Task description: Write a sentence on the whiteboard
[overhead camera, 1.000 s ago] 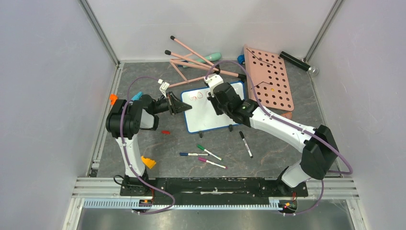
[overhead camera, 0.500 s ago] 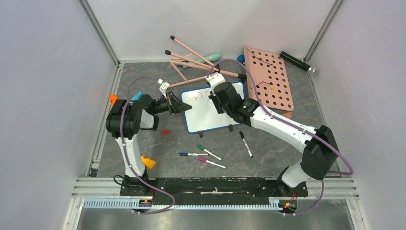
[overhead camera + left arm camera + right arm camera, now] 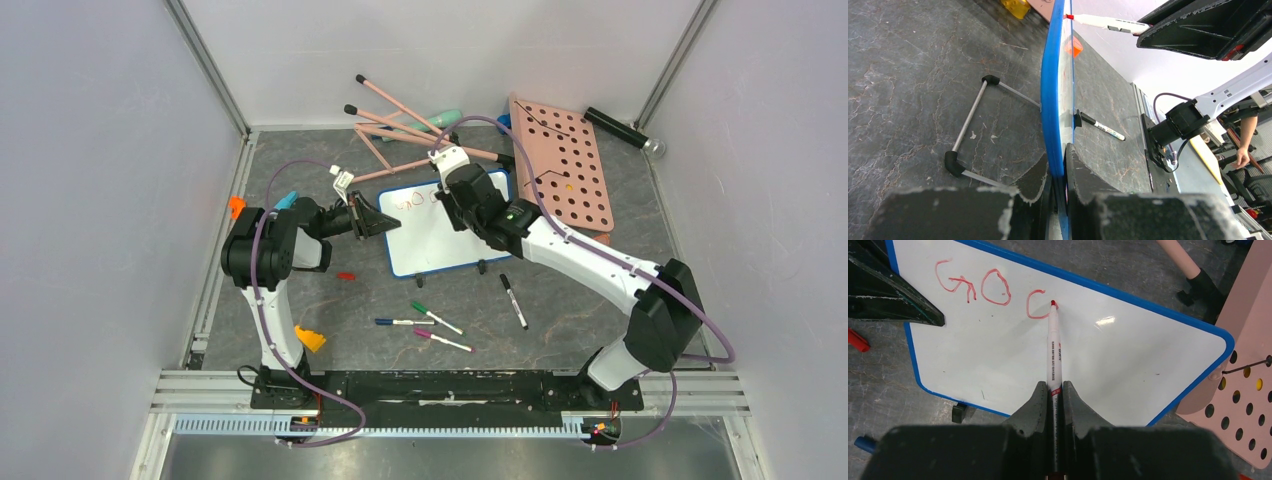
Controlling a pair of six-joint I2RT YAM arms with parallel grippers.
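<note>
The whiteboard (image 3: pixel 440 235) with a blue rim stands on the dark table; it also shows in the right wrist view (image 3: pixel 1098 360) and edge-on in the left wrist view (image 3: pixel 1053 100). My left gripper (image 3: pixel 378 220) is shut on its left edge (image 3: pixel 1058 175). My right gripper (image 3: pixel 447 197) is shut on a white red-tipped marker (image 3: pixel 1054 350), whose tip touches the board. The sentence (image 3: pixel 993 290) is red letters "GO" plus a partly drawn round letter at the tip.
A pink pegboard panel (image 3: pixel 565 165) lies right of the board. Pink sticks (image 3: pixel 400 125) lie behind it. Loose markers (image 3: pixel 430 325) and a black marker (image 3: pixel 513 300) lie in front. A red cap (image 3: pixel 346 275) and orange pieces (image 3: pixel 309 339) lie at the left.
My right gripper has moved the marker a little up and right along the board's top, drawing more of the third letter. The left arm has not moved.
</note>
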